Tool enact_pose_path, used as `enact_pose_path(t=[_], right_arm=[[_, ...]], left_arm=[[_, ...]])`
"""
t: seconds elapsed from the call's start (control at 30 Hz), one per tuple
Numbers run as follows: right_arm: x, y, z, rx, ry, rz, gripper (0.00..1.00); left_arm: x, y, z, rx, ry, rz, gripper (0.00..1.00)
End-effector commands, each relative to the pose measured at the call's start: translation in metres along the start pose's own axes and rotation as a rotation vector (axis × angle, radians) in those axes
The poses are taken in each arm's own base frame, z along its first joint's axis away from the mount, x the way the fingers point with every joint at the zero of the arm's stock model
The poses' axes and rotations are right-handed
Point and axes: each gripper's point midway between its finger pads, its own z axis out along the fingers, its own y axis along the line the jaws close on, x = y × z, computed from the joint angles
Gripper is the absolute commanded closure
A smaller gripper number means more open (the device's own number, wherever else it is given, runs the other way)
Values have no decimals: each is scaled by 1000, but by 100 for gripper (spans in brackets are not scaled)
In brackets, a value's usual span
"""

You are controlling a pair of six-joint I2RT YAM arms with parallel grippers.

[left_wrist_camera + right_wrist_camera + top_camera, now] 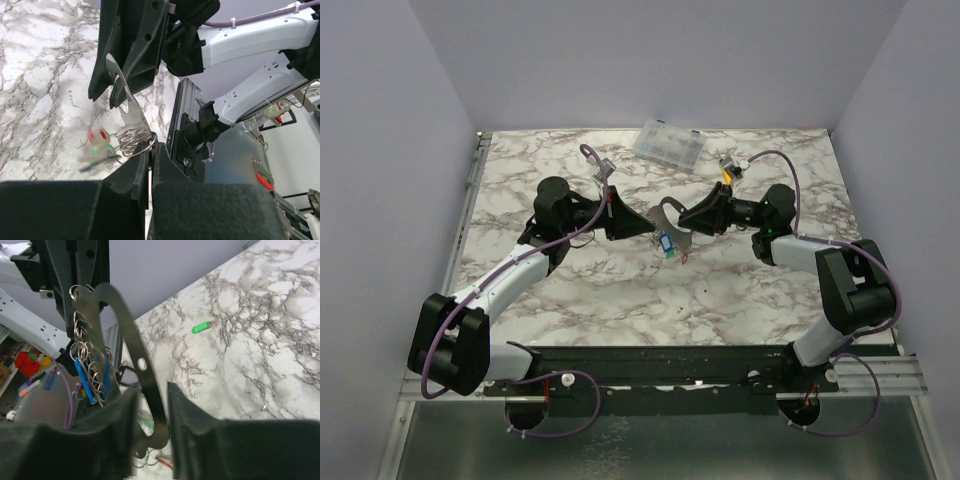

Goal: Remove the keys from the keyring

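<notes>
While left gripper (151, 150) clamps keyring (127, 335) end aloft so keys (85, 380) hang clear, right gripper (152, 388) straddles it, jaws half-spread; contact unclear.

— Top view?
— High behind the bench's (580, 290) near edge, looking down on all of it.
— Wrists?
— Close, along left pincer (151, 150) and right pincer (152, 390), facing each other. All three share the keyring (668, 213).
</notes>
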Motion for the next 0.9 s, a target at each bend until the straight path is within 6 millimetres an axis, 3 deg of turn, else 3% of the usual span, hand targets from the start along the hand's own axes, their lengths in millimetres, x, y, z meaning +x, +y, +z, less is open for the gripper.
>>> enact_pose_path(t=[0.0, 0.07, 0.13, 0.23, 0.4, 0.57, 0.7, 0.87], right_arm=[[0, 22, -5, -86, -6, 37, 82], [0, 32, -9, -92, -3, 50, 98], [2, 37, -12, -62, 11, 47, 99], [6, 23, -18, 78, 76, 16, 99], [31, 22, -38, 172, 267, -42, 99], [52, 48, -57, 141, 389, -71, 99], [66, 68, -67, 97, 445, -57, 99], [87, 57, -71, 59, 524, 16, 99]], left_arm=[[-12, -6, -9, 0, -46, 54, 94], [-10, 12, -16, -72, -38, 51, 74], [-2, 28, -23, -148, 6, 62, 56], [9, 55, -37, -290, 95, 97, 39], [-2, 87, -80, -468, 92, 130, 18], [-20, 110, -123, -617, 62, 183, 9], [-22, 122, -141, -708, 68, 212, 7], [-10, 131, -144, -726, 90, 176, 7]])
